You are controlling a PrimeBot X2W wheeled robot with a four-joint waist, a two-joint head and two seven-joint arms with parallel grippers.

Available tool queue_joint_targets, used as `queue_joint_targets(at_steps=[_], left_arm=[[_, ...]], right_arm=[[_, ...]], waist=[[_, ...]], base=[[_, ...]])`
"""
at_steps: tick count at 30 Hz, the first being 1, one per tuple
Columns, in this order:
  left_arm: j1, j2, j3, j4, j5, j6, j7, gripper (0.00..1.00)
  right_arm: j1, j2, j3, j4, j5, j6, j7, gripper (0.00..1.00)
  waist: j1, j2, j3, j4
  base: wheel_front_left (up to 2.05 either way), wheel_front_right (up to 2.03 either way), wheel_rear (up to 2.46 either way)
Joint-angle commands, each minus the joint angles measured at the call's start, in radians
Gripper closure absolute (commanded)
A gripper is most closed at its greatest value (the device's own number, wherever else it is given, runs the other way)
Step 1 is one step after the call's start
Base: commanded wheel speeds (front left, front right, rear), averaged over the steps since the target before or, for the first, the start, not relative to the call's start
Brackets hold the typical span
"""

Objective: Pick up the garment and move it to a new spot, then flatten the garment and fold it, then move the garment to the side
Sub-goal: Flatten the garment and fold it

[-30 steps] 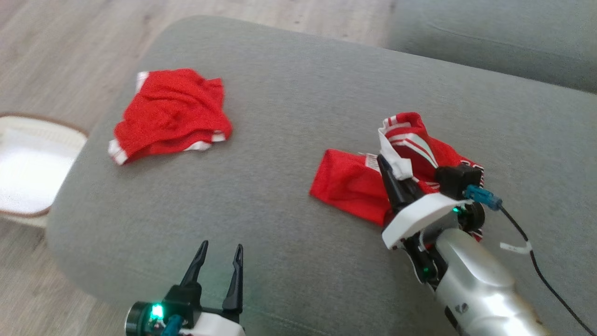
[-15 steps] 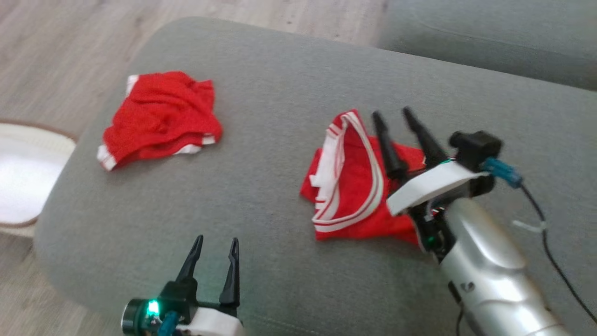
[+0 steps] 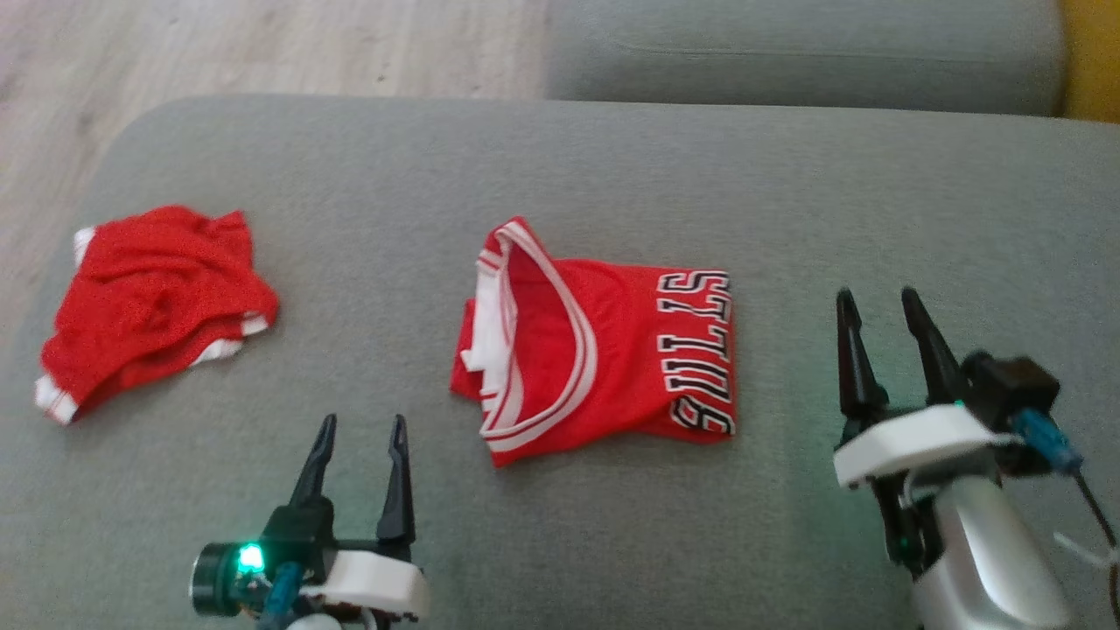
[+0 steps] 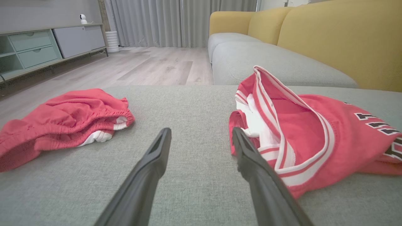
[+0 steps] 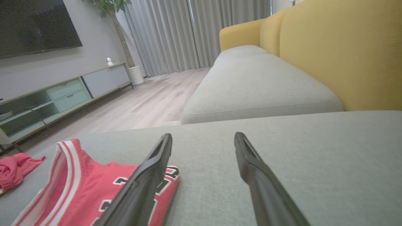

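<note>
left claw (image 3: 363,421): spread, empty | right claw (image 3: 875,294): spread, empty | jersey (image 3: 630,350): released

Free: cushion (image 3: 367,262) strip between shorts (image 3: 149,297) and Bulls jersey (image 3: 630,350) | free: cushion right of Bulls jersey | obstacles: shorts, Bulls jersey, yellow backrest (image 3: 1094,57) far right.

The jersey (image 4: 317,138) runs off the right edge of the left wrist view, its lettering cut short; the red shorts (image 4: 59,122) run off the left edge. In the right wrist view, one of the right fingers (image 5: 146,179) covers part of that lettering. A white object (image 4: 83,18) on the far cabinet (image 4: 78,36) is too small to identify.
</note>
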Motion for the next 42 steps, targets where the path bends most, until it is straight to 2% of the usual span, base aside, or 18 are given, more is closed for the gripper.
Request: queue_joint_targets(at_steps=[1, 10, 24, 25, 26, 27, 35, 42], left_arm=[[-0.021, 0.003, 0.043, -0.035, 0.010, 0.006, -0.005, 0.00], [0.064, 0.003, 0.107, -0.045, 0.041, 0.005, -0.005, 0.00], [0.076, 0.003, 0.110, -0.051, 0.063, -0.014, -0.005, 0.00], [0.075, 0.003, 0.107, -0.052, 0.063, -0.016, -0.005, 0.00], [0.073, 0.003, 0.102, -0.053, 0.062, -0.018, -0.005, 0.00], [0.069, 0.003, 0.096, -0.054, 0.060, -0.018, -0.005, 0.00], [0.026, 0.003, -0.010, -0.053, 0.026, -0.035, -0.005, 0.00], [0.016, 0.003, -0.086, -0.051, -0.008, -0.046, -0.005, 0.00]], right_arm=[[-0.005, 0.011, 0.016, -0.036, -0.010, 0.004, -0.011, 0.00], [0.097, 0.011, 0.039, -0.030, -0.059, 0.004, -0.011, 0.00], [0.100, 0.011, 0.044, -0.033, -0.035, 0.004, -0.011, 0.00], [0.097, 0.011, 0.047, -0.031, -0.018, 0.004, -0.011, 0.04], [0.092, 0.011, 0.059, -0.032, -0.002, 0.004, -0.011, 0.89], [0.085, 0.011, 0.076, -0.026, 0.010, 0.004, -0.011, 1.00], [-0.052, 0.011, 0.174, 0.068, 0.056, 0.004, -0.011, 1.00], [-0.151, 0.011, 0.155, 0.219, 0.048, 0.004, -0.011, 1.00]], waist=[[0.0000, 0.0000, -0.014, -0.035], [0.0000, 0.0000, -0.046, -0.096], [0.0000, 0.0000, -0.048, -0.069], [0.0000, 0.0000, -0.046, -0.063], [0.0000, 0.0000, -0.042, -0.055], [0.0000, 0.0000, -0.036, -0.045], [0.0000, 0.0000, 0.029, 0.131], [0.0000, 0.0000, 0.085, 0.301]], base=[[0.00, 0.00, 0.00], [0.00, 0.00, 0.00], [0.00, 0.00, 0.00], [0.00, 0.00, 0.00], [0.00, 0.00, 0.00], [0.00, 0.00, 0.00], [0.00, 0.00, 0.00], [0.00, 0.00, 0.00]])
